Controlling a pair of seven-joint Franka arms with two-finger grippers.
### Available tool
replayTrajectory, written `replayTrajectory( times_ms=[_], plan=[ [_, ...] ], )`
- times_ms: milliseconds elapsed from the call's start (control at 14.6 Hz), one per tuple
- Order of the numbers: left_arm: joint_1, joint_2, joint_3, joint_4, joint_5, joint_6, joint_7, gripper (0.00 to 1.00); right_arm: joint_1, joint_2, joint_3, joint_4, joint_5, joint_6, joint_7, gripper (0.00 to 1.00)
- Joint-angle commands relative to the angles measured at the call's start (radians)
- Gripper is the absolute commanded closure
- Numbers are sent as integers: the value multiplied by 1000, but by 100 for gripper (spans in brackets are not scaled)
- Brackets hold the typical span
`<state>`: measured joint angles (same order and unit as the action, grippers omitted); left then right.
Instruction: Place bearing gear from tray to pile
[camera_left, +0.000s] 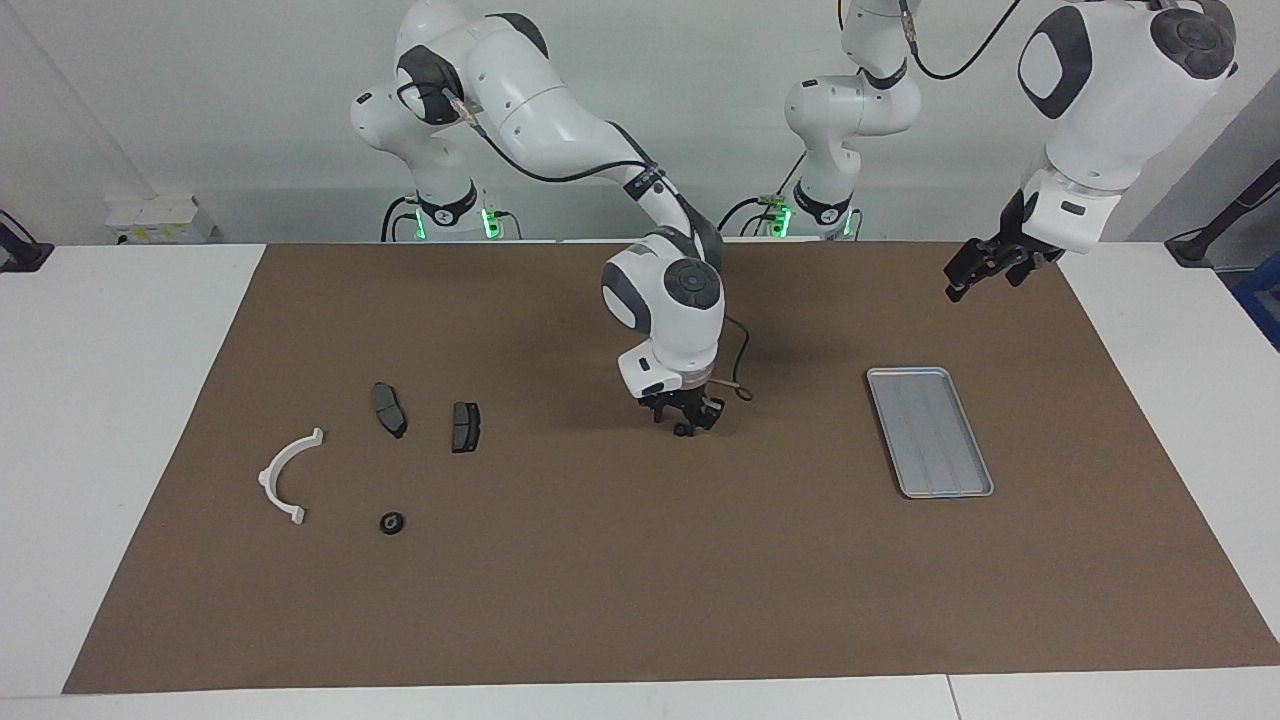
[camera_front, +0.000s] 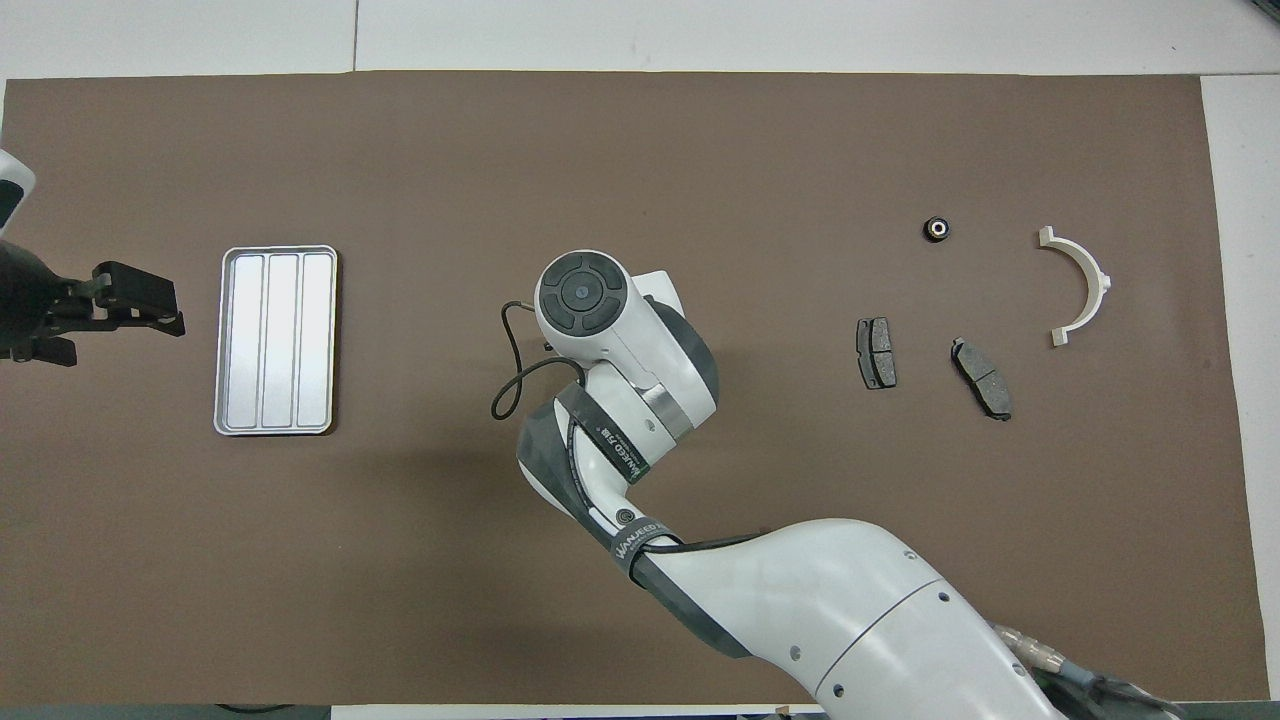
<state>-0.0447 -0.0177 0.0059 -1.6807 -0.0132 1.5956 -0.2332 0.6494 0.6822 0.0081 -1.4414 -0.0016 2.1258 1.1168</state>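
The silver-grey ridged tray (camera_left: 930, 432) lies toward the left arm's end of the table and holds nothing; it also shows in the overhead view (camera_front: 276, 340). The pile lies toward the right arm's end: a white semicircular bracket (camera_left: 285, 476), two dark brake pads (camera_left: 389, 409) (camera_left: 465, 426), and a small black bearing gear (camera_left: 392, 522) farther from the robots than the pads. My right gripper (camera_left: 685, 418) hangs low over the mat's middle, between tray and pile. A small dark round bit shows at its tip; I cannot tell what it is. My left gripper (camera_left: 985, 268) waits raised and open beside the tray.
A brown mat (camera_left: 640, 600) covers most of the white table. In the overhead view the right arm's wrist (camera_front: 600, 320) hides its own gripper. A thin cable loop (camera_front: 510, 370) hangs off that wrist.
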Motion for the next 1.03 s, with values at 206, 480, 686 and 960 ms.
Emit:
replayTrajectory(
  times_ms=[206, 480, 686, 960],
  plan=[
    [9, -19, -7, -8, -1, -19, 29, 0, -13, 3, 6, 7, 3, -27, 21, 100],
    [9, -19, -7, -8, -1, -13, 20, 0, -83, -10, 0, 185, 0, -269, -124, 100],
    [-3, -21, -7, -7, -1, -13, 20, 0, -200, -76, -3, 203, -1, -339, -409, 100],
    [-4, -25, -14, -8, -1, -14, 18, 0, -377, -78, -2, 191, -5, -298, -760, 100]
  ],
)
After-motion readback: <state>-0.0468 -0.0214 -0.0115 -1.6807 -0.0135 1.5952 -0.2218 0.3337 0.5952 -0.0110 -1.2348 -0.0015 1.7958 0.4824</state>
